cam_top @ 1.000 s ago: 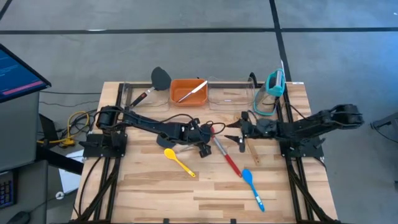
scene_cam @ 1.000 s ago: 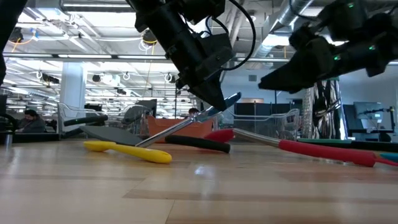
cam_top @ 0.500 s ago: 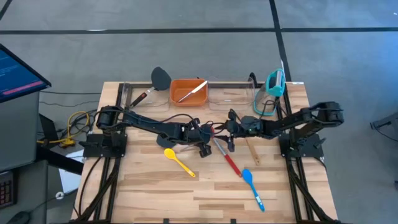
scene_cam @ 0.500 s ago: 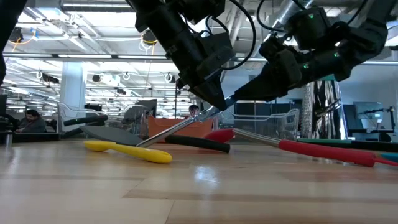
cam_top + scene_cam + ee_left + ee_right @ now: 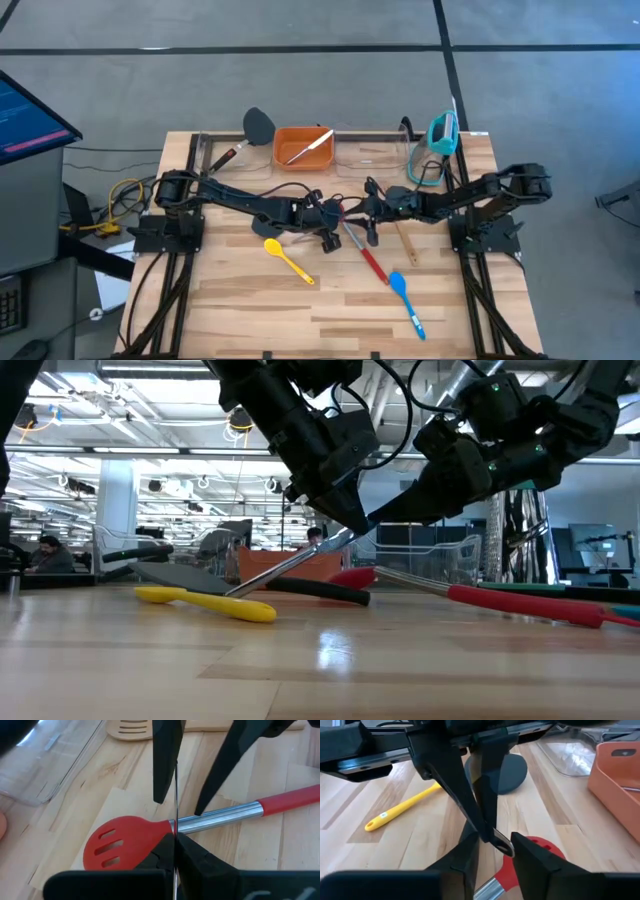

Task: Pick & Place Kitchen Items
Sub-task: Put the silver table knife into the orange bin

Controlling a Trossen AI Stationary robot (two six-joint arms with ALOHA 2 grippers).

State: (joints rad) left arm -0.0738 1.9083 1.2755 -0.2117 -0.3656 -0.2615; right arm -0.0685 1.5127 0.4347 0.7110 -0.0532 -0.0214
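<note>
Right now your thing to watch is the black spatula [image 5: 282,565]. Its dark flat head rests on the table [image 5: 300,320] toward the left, and its metal handle slopes up and to the right, off the wood. The left gripper [image 5: 345,528] is clamped tight on that handle near its upper end, close to the table's middle. The right gripper [image 5: 492,852] faces it from the right. Its two fingers [image 5: 536,857] stand a little apart on either side of the handle's tip (you can see a slim gap on each side in both wrist views), so it has not gripped anything.

Just beneath the two grippers lies the red slotted spatula [image 5: 125,845]. Its head is under the left gripper, and its steel-and-red handle runs toward the near right. The yellow spoon [image 5: 288,258] lies just near-right of the black spatula's head, flat on the wood. The blue spoon [image 5: 405,298] sits farther to the near right, well apart from both arms.

Along the far edge you have the orange bin [image 5: 303,147] with a pale utensil lying in it. A second black spatula [image 5: 258,125] is just to its left.
</note>
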